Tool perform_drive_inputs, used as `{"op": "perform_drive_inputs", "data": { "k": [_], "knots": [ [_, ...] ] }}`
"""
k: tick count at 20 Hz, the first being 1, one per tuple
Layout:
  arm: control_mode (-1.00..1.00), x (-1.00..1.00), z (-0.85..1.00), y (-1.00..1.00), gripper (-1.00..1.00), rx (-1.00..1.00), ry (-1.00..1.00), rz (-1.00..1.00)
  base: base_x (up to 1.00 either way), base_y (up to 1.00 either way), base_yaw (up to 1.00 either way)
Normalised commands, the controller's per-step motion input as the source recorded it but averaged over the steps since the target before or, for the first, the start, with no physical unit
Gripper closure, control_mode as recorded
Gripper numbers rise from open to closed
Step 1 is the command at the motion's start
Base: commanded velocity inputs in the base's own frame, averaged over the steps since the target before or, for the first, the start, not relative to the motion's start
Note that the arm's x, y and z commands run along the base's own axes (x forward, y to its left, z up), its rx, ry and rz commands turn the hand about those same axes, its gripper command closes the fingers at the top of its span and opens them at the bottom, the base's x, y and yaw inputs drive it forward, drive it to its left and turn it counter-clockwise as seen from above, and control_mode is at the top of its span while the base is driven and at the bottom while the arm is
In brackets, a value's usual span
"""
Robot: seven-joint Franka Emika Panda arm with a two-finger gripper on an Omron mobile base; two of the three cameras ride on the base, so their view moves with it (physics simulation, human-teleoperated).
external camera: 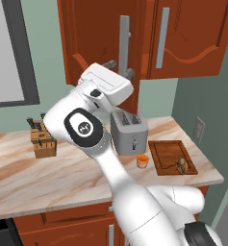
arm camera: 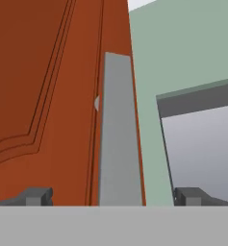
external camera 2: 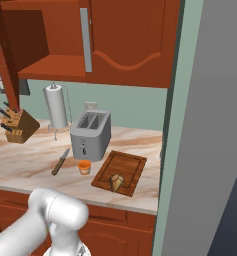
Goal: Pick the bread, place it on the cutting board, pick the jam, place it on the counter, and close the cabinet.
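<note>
Tool (arm camera: 113,196) is spread wide, straddling the long silver handle (arm camera: 118,134) of the open cabinet door (arm camera: 48,96); the handle sits between the two tips, contact can't be judged. In the left base view the tool (external camera: 119,68) is up by that door's handle (external camera: 123,41), w/ the arm bent high over the counter (external camera: 62,168).

Cabinet (external camera 2: 115,40): left door swung out, bare shelf inside (right base view), right door closed.

Below on the counter: toaster (external camera 2: 91,134) approx under the open door. Jam (external camera 2: 84,167) stands upright just in front of the toaster, beside the board's left edge, not touching it. Bread (external camera 2: 117,181) lies on the cutting board (external camera 2: 127,167), near its front edge. A knife (external camera 2: 60,161) lies left of the jam. Farther left, knife block (external camera 2: 20,125); paper towel roll (external camera 2: 56,106) stands behind, by the wall.
</note>
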Motion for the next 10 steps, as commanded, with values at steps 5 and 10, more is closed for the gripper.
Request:
{"op": "perform_drive_inputs", "data": {
  "k": [5, 10],
  "knots": [
    [-1.0, 0.12, 0.0, -0.62, -1.0, 0.01, 0.0, 0.09, 0.0, 0.0, 0.0],
    [-1.0, 0.1, 0.0, -0.65, -1.0, 0.04, 0.0, 0.1, 0.0, 0.0, 0.0]
  ]
}}
